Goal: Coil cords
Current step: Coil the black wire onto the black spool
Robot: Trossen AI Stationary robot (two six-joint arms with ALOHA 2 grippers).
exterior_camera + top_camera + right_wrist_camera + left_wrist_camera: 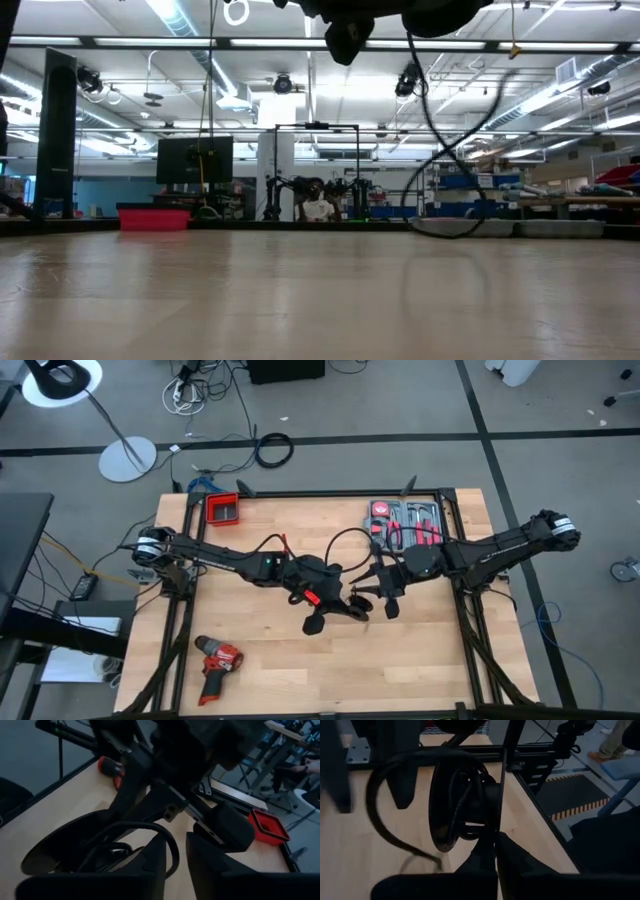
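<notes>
A: Both arms are in over the middle of the table [250, 680], and the left gripper [322, 612] is clenched — the thin black cord [345, 540] runs right between its fingers in the left wrist view, so it's holding that cord.

B: And the right gripper [388, 598]?

A: Just beside the left one. In its own view there's a gap between its fingers [150, 857], with a loop of the cord crossing in front of them — gripped or only touching, I cannot tell.

B: Where's the cord itself?

A: Up off the wood, arching between the two grippers.

B: Room to move?

A: Plenty of bare wood toward the near edge. The red drill [217, 660] sits by the near left corner, the red tray [223, 510] at the far left, a tool case [405, 525] at the far right.
</notes>
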